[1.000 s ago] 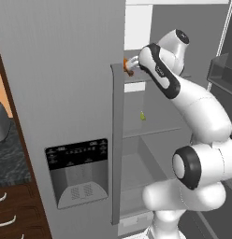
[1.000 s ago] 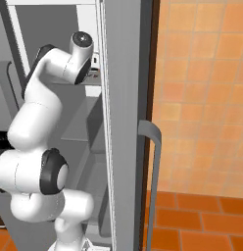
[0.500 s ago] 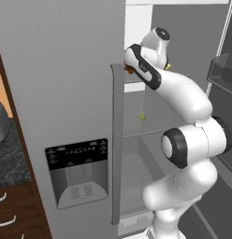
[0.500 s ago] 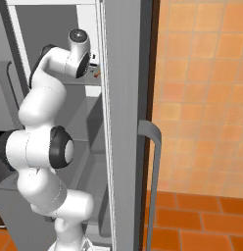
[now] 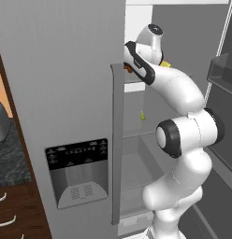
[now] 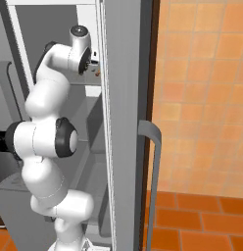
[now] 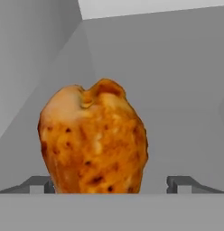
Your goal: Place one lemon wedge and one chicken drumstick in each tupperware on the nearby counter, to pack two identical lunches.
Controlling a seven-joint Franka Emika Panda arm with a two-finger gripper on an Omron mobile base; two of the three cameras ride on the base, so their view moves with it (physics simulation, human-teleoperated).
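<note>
**Reaching onto the fridge shelf for a drumstick**

Swinging further left along the upper fridge shelf (image 5: 136,80) over the last second, the arm is now straightening out at the elbow, with its hand pressing in close behind the edge of the closed fridge door (image 5: 66,107).

Left base view: the hand is hiding most of its target; a sliver of orange-brown chicken drumstick (image 5: 129,70) is peeking out just left of it. A lemon wedge (image 5: 142,115) is sitting on the shelf below, and another yellow bit is showing just right of the hand.

Right base view: the gripper (image 6: 95,62) is pointing right, toward the door edge, with a speck of orange just beside it.

Hand view: the chicken drumstick (image 7: 93,140) is lying straight ahead, fat end toward the camera, so its long axis seems to be running away from the hand. The gripper (image 7: 111,184) is standing wide open, its left fingertip touching or just behind the meat, the right one (image 7: 179,182) well clear. A short push forward looks needed before closing.
</note>
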